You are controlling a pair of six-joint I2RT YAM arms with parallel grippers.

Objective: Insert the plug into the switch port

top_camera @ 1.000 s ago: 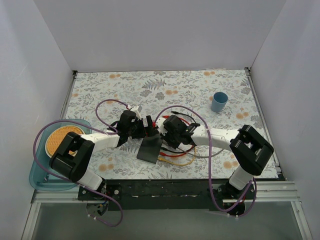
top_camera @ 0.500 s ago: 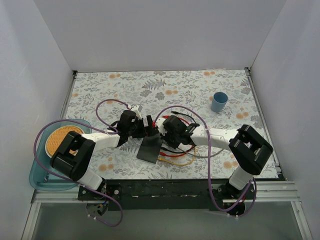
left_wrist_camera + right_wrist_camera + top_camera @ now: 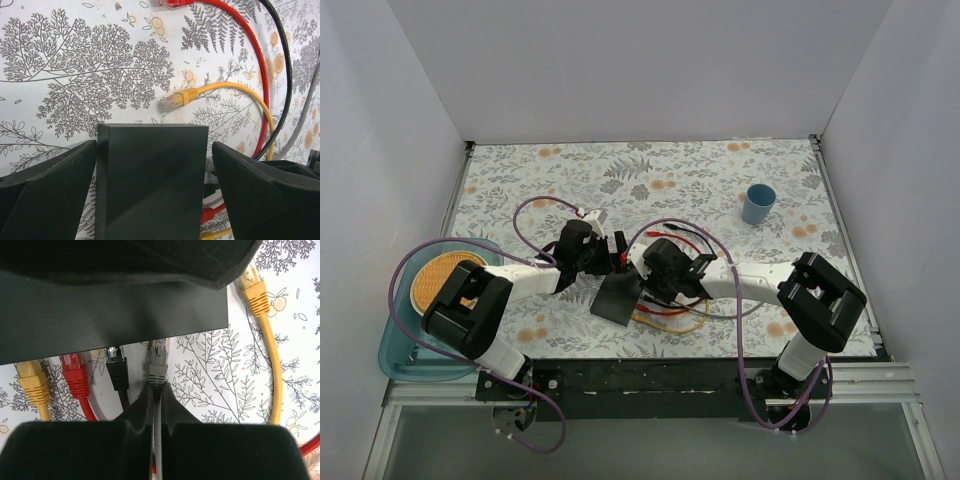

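Box [image 3: 617,297]: laid on the table [image 3: 570,180], near its front edge.
Left gripper [image 3: 155,145]: set astride the box, a finger on each side.
Plug [image 3: 159,357]: pinched in the right gripper [image 3: 156,395] at the box's edge, last of four in a row.
Loose plug [image 3: 175,100]: laid just beyond the box's corner.
Cup [image 3: 757,204]: set well behind and right of the box.

Right pincer [image 3: 157,395], plug [image 3: 158,367] nearer switch box [image 3: 100,315]

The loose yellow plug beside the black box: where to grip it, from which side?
Probably the ribbed boot behind the clear tip, from above, pinching across its narrow sides: the yellow plug lies flat on the table, its cable curving away.
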